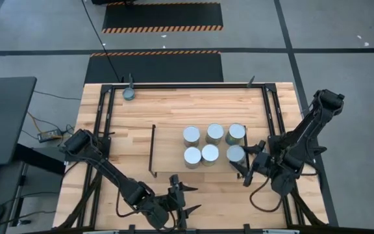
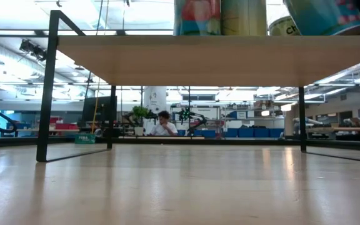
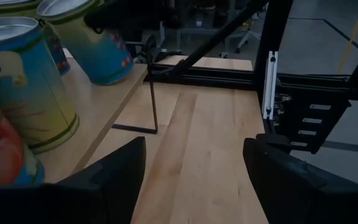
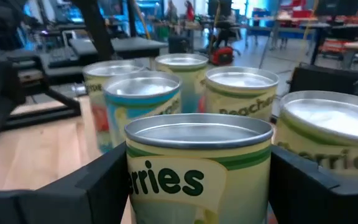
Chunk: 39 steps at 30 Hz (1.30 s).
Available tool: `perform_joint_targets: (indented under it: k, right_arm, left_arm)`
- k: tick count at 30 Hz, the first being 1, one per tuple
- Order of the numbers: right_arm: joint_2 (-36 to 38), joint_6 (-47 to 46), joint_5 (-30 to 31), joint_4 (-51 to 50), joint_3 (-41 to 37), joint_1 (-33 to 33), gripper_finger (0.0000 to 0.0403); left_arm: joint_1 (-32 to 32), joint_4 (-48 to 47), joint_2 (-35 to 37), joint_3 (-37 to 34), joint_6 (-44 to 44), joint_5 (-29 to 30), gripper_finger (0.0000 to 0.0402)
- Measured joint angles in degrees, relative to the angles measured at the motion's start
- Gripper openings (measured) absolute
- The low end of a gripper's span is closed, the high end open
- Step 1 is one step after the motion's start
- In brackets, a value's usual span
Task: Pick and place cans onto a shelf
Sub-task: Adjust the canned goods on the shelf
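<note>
Pincer (image 4: pixel 197 186) on my right arm, jaws wide, straddles a can (image 4: pixel 199 163) on the shelf (image 1: pixel 167 153), gripping it.

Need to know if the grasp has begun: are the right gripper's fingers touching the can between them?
Yes. The right wrist view shows the right gripper closed around the can, and the fingers' edges abut its sides.

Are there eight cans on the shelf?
No, the high view shows only six cans standing on the shelf.
</note>
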<state>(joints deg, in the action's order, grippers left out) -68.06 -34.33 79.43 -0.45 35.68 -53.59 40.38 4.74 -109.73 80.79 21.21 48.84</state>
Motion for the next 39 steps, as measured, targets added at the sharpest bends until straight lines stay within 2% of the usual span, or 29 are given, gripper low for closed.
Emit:
perform_joint_targets:
  k: [3, 7, 11, 14, 18, 23, 28, 32, 35, 39]
  right_arm:
    - [0.18, 1.05, 0.03, 4.37, -1.51, 0.07, 0.0311]
    - [0.16, 2.48, 0.28, 4.88, -2.0, 0.14, 0.0316]
    - [0.14, 3.36, -0.18, 5.06, -2.01, 0.28, 0.0341]
    - [0.07, 5.95, -2.77, 5.67, -2.14, 0.61, 0.0365]
    - [0.31, 12.56, -4.45, 10.1, -2.14, 0.92, 0.0387]
    - [2.87, 22.06, -5.57, 17.87, -2.07, -0.07, 0.0391]
    - [5.51, 31.13, -5.64, 18.34, 0.57, -0.78, 0.0387]
    - [5.64, 37.24, -8.75, 18.01, 5.19, -0.5, 0.0385]
    - [5.38, 37.22, -11.46, 10.39, 10.4, 0.91, 0.0381]
    - [5.34, 23.79, -17.69, -15.62, 20.36, 3.55, 0.0358]
  left_arm:
    - [-0.04, 0.02, 0.0, 0.0, 0.0, 0.02, 0.0274]
    - [-0.09, 0.13, 0.0, 0.0, 0.02, 0.02, 0.0274]
    - [-0.09, 0.22, 0.0, 0.0, 0.04, 0.02, 0.0274]
    - [-0.09, 0.23, 0.0, 0.0, 0.07, 0.01, 0.0274]
    - [-0.09, 0.24, 0.0, 0.0, 0.36, 0.01, 0.0274]
    - [0.26, 0.22, 0.0, 0.0, 0.66, 0.0, 0.0274]
    - [0.64, 0.24, 0.0, 0.0, 0.64, 0.0, 0.0274]
    - [0.66, 0.29, 0.0, 0.0, 0.63, -0.02, 0.0274]
    - [0.63, 0.58, 0.0, 0.0, 0.61, -0.02, 0.0274]
    - [0.63, 0.65, 0.0, 0.0, 0.63, -0.02, 0.0274]
